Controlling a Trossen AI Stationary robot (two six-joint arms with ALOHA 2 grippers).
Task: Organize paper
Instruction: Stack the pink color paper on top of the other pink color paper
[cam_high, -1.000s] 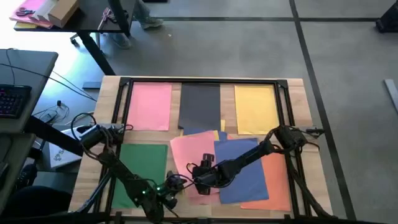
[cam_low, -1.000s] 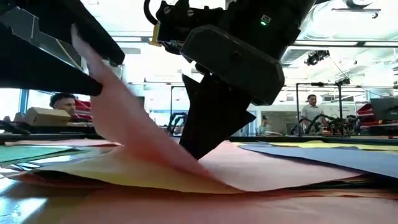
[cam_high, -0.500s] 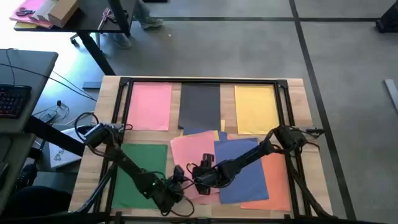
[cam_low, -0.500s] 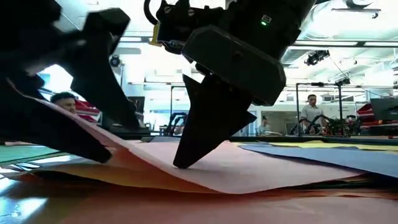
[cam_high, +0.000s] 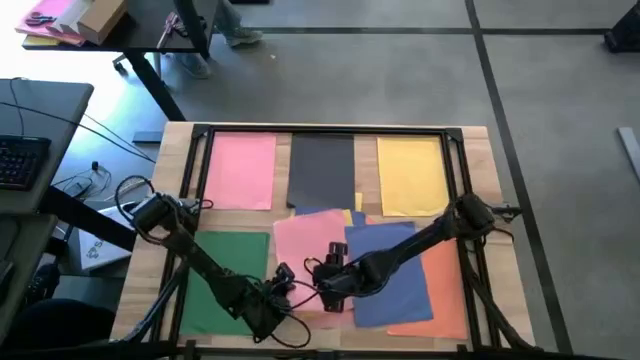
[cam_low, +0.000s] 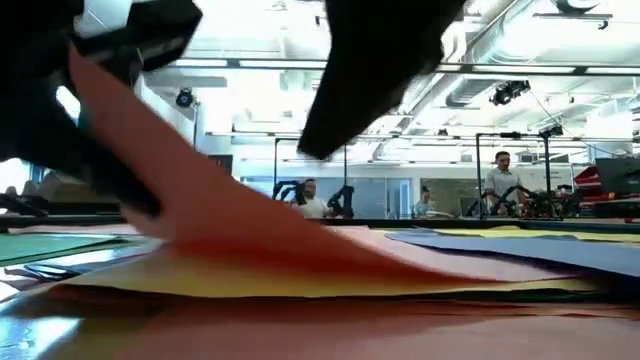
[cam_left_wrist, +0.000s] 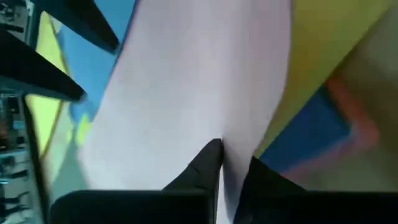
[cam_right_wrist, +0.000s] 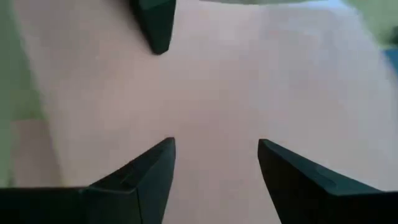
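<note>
On the wooden desk (cam_high: 480, 180), three thin rectangular sheets of coloured paper lie in a tidy far row: a pink sheet (cam_high: 240, 170) at the left, a dark grey sheet (cam_high: 321, 168) in the middle and a yellow sheet (cam_high: 412, 175) at the right. A green sheet (cam_high: 225, 262) lies alone at the near left. The rest overlap in a loose pile at the near middle: a second pink sheet (cam_high: 303, 247) on top, a blue sheet (cam_high: 392, 265) to its right and an orange sheet (cam_high: 445, 290) underneath at the right.

The left gripper (cam_high: 281, 292) is at the near edge of the top pink sheet with its fingers (cam_left_wrist: 208, 163) still a little apart, that edge between them. In the low view the sheet (cam_low: 200, 215) rises in a limp curve on the left. The right gripper (cam_high: 330, 280) hovers over the same sheet with its fingers (cam_right_wrist: 143, 171) spread, holding nothing.

These sheets look very light, floppy and slick against one another. A corner or short edge seems the best place to hold. Lifted from one side, a sheet will likely droop and drag on its neighbours, so a hard pull may crease it or shift the pile.
</note>
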